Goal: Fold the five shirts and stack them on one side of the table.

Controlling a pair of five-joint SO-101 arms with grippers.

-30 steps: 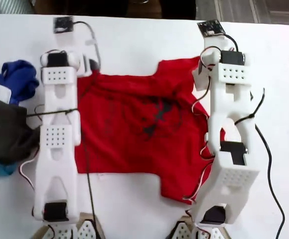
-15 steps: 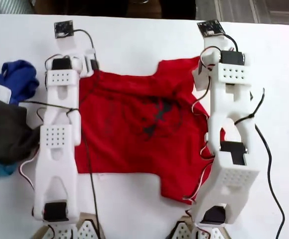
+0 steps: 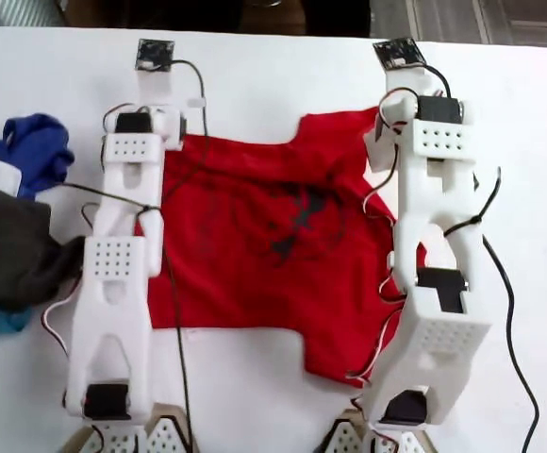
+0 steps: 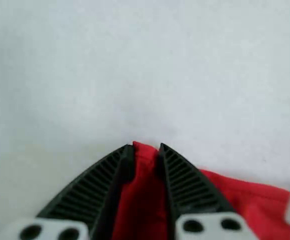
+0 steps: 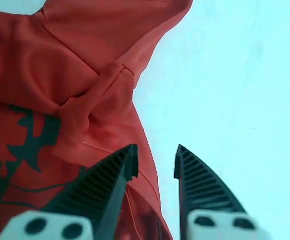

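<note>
Left wrist view shows the left end effector (image 4: 146,148) pinched almost closed on a fold of the red shirt (image 3: 255,245), at one far corner. The shirt lies spread on the white surface (image 3: 273,66) between the two arms. The right end effector (image 5: 155,151) hangs part open over the shirt's other bunched far edge, gripping nothing. I'd want it to bite that hem first. Then both should lift level and carry across together, or the fold skews. Other shirts (image 3: 14,250) sit heaped beside the left arm.
</note>
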